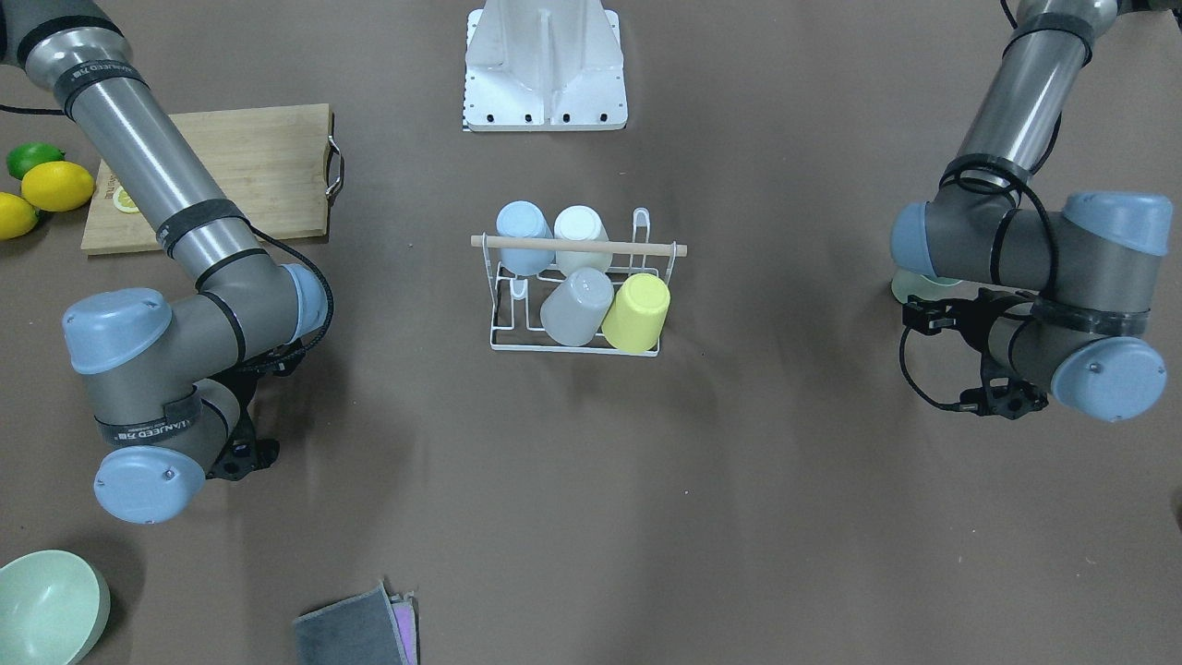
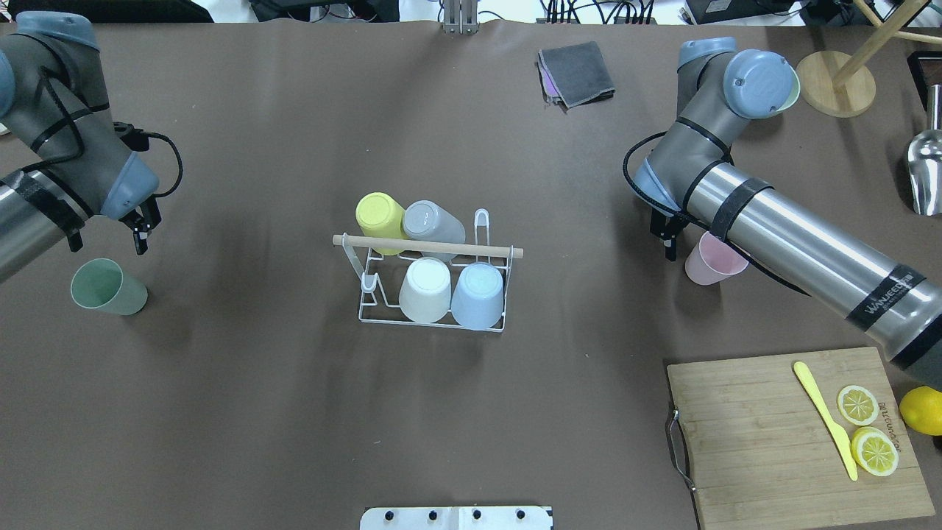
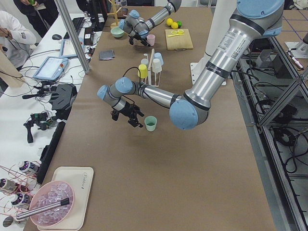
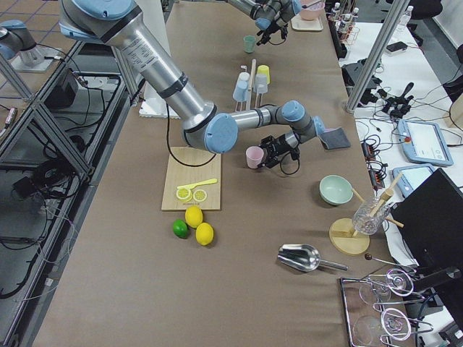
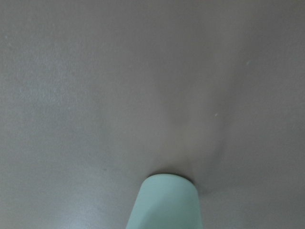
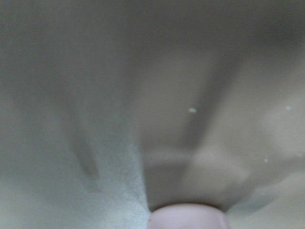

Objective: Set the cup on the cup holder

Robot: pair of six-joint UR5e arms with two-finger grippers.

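Evidently at the approach step, the left gripper [image 2: 145,230], released, hovers at 1 o'clock of the green cup [image 2: 107,287], standing well apart at 9 o'clock of the cup holder [image 2: 427,246]; next, descend and grasp it; the right gripper [image 2: 668,239] is not clenched.

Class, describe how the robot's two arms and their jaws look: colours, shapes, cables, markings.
The left arm and right arm match: shiny silver tubes, grey joints with round pale-blue caps, black bands, and a black cable looped alongside. One black band on the right arm carries white lettering. Each arm ends in small black jaws.
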